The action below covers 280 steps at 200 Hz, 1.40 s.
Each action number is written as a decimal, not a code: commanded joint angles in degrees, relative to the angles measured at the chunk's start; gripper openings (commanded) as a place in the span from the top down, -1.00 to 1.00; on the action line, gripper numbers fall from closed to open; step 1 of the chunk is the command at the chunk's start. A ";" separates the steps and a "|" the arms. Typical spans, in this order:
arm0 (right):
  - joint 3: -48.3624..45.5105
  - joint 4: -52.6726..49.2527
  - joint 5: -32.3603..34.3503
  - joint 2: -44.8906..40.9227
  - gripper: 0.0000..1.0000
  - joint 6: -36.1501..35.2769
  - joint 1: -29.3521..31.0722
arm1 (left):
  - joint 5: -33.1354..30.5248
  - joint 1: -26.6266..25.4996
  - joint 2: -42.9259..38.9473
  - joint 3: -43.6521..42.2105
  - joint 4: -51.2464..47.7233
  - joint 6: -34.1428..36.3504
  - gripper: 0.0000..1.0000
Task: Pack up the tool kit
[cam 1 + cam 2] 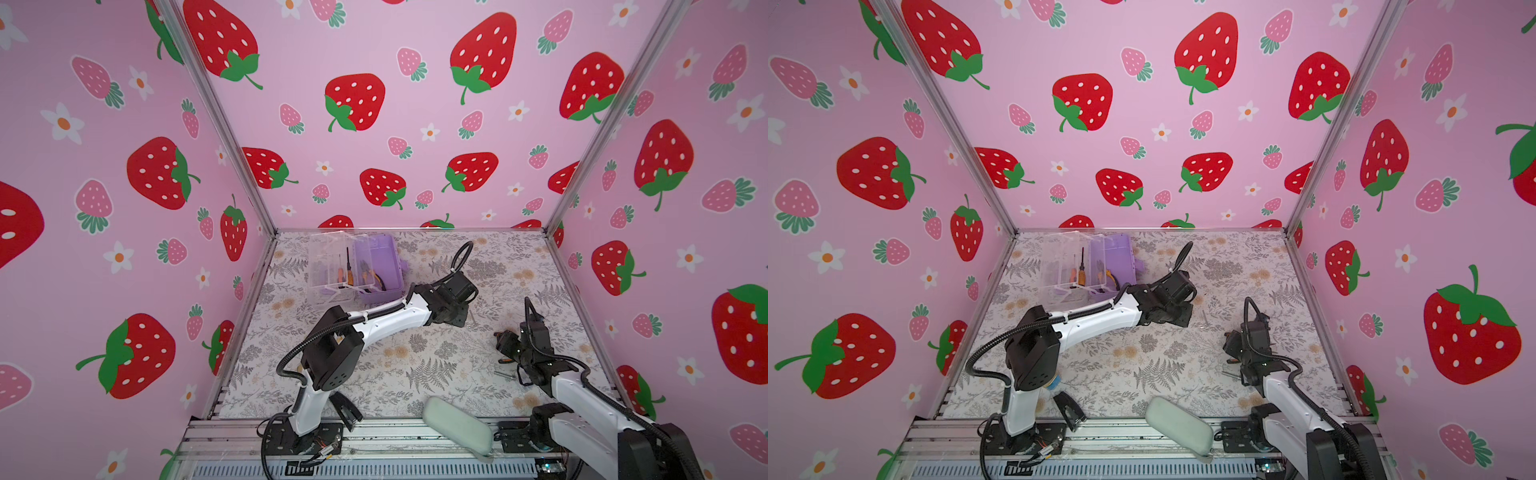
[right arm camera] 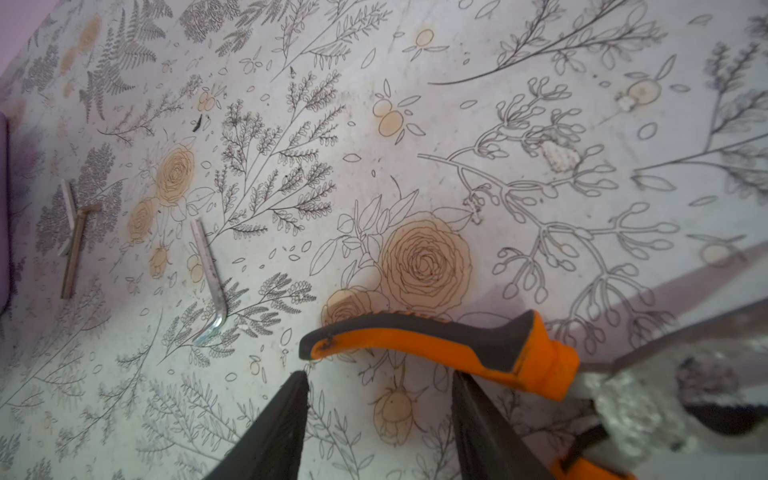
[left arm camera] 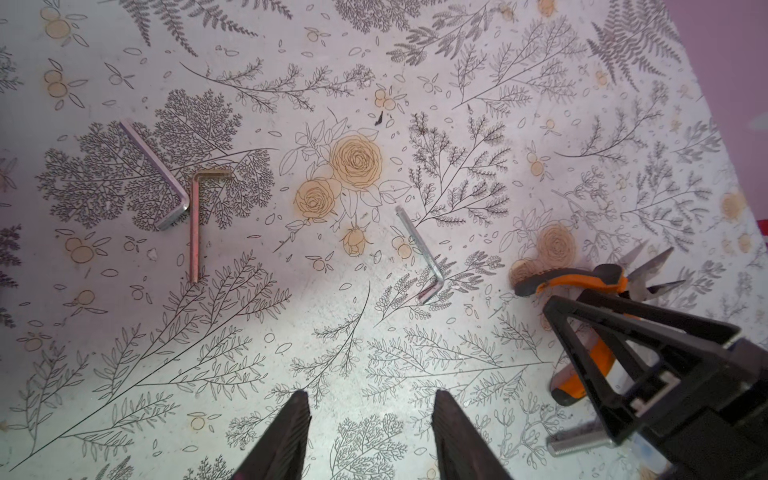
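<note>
The tool kit stands open at the back left, lilac base beside its clear lid, with orange-handled screwdrivers and pliers inside. Three hex keys lie on the floral table. My left gripper hovers open over bare table short of them. Loose orange-handled pliers lie at the tips of my right gripper, which is open with only table between its fingers. One finger sits between the pliers' two handles.
A pale green pouch lies at the table's front edge. A silver bolt rests beside the right gripper. A black clip-like object sits near the left arm's base. Pink strawberry walls close in three sides.
</note>
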 commanded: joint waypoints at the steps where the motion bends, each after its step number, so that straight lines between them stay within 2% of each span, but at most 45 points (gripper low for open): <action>1: 0.71 -2.16 -0.60 1.39 -0.16 -0.49 -0.52 | -0.21 1.05 -3.44 -2.41 0.11 1.06 -0.04; 24: 3.44 -3.31 0.91 3.92 -0.22 -2.22 -0.60 | 0.40 2.09 -5.14 -5.79 2.03 0.65 -0.04; 58: 7.34 -2.00 -0.30 10.54 -0.25 -4.26 -0.63 | 2.15 3.61 -6.49 -9.56 4.24 0.12 -0.05; 79: 10.86 0.19 -4.25 16.37 -0.05 -8.21 -0.69 | 2.96 4.52 -7.50 -11.62 5.27 0.02 -0.05; 94: 13.51 1.73 -8.07 21.44 0.23 -9.37 -0.01 | 3.23 5.08 -8.54 -13.06 5.96 -0.17 -0.05; 116: 17.29 2.16 -8.65 27.82 0.61 -9.67 3.15 | 3.37 5.89 -10.21 -15.66 7.25 -0.62 -0.05; 156: 22.88 2.14 -8.55 34.28 0.63 -10.70 12.77 | 3.23 7.32 -12.73 -19.71 8.43 -1.27 -0.05; 189: 22.54 -3.61 -4.77 27.60 0.63 -9.39 15.56 | 3.80 8.34 -13.37 -21.00 8.95 -1.43 -0.05; 211: 20.11 -9.95 0.05 19.76 0.52 -7.64 15.59 | 5.15 8.96 -12.84 -21.20 10.31 -1.90 -0.05; 243: 16.40 -21.61 10.58 8.82 0.00 -2.63 15.11 | 8.16 9.46 -10.99 -20.63 12.44 -2.63 -0.05; 247: 16.02 -23.25 11.46 8.06 -0.02 -2.12 14.77 | 8.43 9.50 -10.78 -20.59 12.57 -2.74 -0.05; 250: 15.87 -24.17 12.08 7.49 -0.11 -1.83 14.45 | 8.69 9.52 -10.60 -20.51 12.66 -2.78 -0.05; 280: 12.77 -28.50 10.72 3.00 -0.41 0.21 9.01 | 9.66 9.50 -10.51 -21.00 13.37 -2.70 -0.05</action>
